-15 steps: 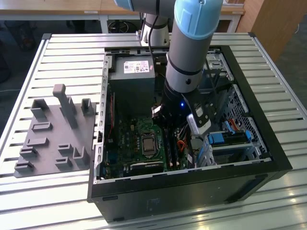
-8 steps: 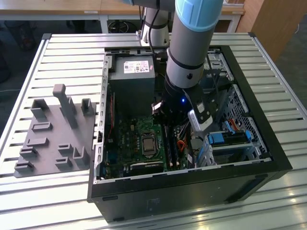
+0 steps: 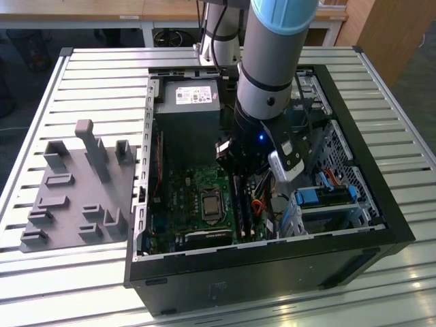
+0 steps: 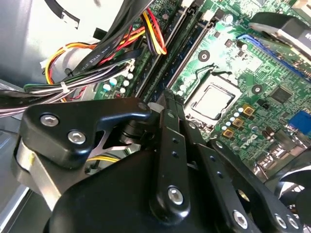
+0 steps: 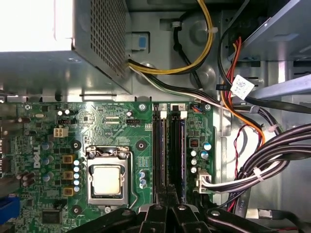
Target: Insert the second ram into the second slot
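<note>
Jaws pressed together, the gripper point(image 5: 167, 201) bears down on the second ram point(image 5: 173, 155), standing edge-on in its slot beside the processor socket point(image 5: 107, 178) on the motherboard point(image 5: 43, 145); uneven pressure could leave one end unlatched, I judge.

Tabletop point(image 3: 82, 75) formed of ribbed, pale brushed metal slats. Computer case point(image 3: 272, 272) finished in matt black; inner walls seen as bare grey sheet metal. Circuit board point(image 5: 112, 131) coated glossy green. End effector point(image 4: 167, 104) built of black, semi-gloss metal links with bright screws. Grey holder block point(image 3: 75, 197) looks matt plastic. Cables point(image 5: 272, 145) sheathed in smooth plastic.
</note>
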Tool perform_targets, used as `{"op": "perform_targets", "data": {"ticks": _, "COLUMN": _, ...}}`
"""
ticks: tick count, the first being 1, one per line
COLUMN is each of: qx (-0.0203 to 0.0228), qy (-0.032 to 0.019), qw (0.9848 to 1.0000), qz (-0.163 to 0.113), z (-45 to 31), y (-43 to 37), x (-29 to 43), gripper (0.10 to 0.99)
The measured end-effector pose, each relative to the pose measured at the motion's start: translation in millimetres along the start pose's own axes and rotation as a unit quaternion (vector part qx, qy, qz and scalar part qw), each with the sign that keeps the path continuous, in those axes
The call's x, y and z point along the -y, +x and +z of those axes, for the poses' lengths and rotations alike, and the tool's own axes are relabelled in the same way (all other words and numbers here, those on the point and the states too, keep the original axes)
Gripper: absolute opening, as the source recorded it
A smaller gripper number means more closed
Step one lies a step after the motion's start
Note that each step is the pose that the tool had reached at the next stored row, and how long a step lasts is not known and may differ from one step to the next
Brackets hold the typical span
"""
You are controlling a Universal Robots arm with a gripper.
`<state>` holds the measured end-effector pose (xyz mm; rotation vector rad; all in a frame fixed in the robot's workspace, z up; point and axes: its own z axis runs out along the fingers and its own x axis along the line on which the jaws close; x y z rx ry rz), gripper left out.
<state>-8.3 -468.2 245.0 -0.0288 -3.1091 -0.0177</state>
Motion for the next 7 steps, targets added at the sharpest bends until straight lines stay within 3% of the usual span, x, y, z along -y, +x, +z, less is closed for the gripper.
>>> {"op": "perform_targets", "data": {"ticks": 7, "qx": 0.0, "qy": 0.0, "qw": 1.0, "qz": 0.0, "z": -0.3, "y": 0.0, "x": 0.0, "gripper": 0.122}}
